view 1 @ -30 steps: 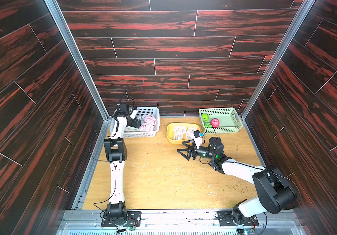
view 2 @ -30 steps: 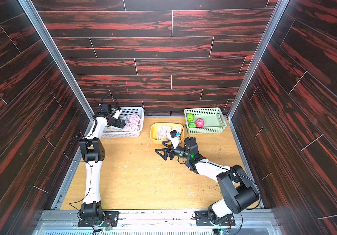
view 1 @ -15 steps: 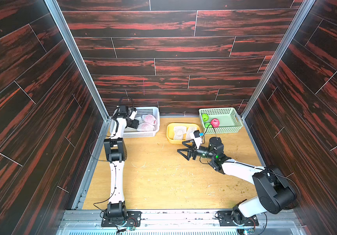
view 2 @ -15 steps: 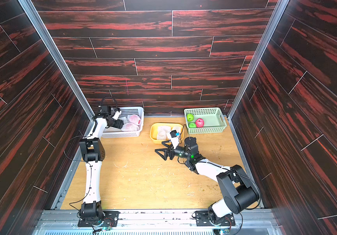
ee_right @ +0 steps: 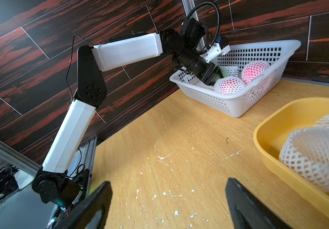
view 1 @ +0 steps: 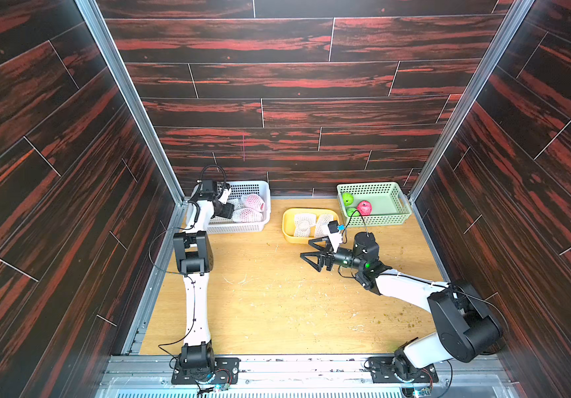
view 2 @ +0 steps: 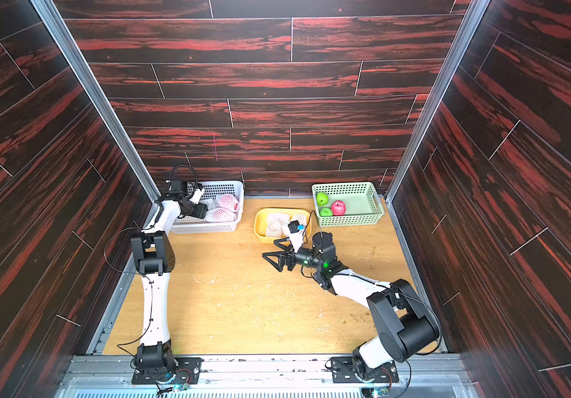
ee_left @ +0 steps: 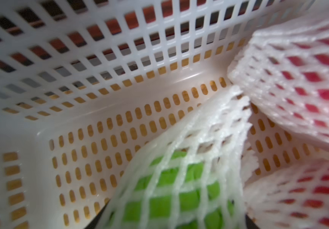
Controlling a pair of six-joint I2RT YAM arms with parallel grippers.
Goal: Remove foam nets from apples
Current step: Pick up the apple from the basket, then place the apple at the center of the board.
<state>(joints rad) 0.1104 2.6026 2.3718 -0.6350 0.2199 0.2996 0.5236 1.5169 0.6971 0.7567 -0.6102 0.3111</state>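
While the right gripper (view 1: 306,248) hangs wide open and empty over the bench (view 1: 260,293), just on the near side of the yellow tray (view 1: 285,220), loose foam nets (view 1: 304,222) lie inside that tray. Left of the tray and slightly farther back stands the white basket (view 1: 239,227). The left gripper (view 1: 231,208) reaches into it, jaws pressed against both sides of a netted green apple (ee_left: 171,198), and two netted red apples (view 1: 253,201) lie just beside it. Right of the tray and farther back, the green basket (view 1: 380,220) holds two bare green apples (view 1: 347,198) and one red apple (view 1: 364,207).
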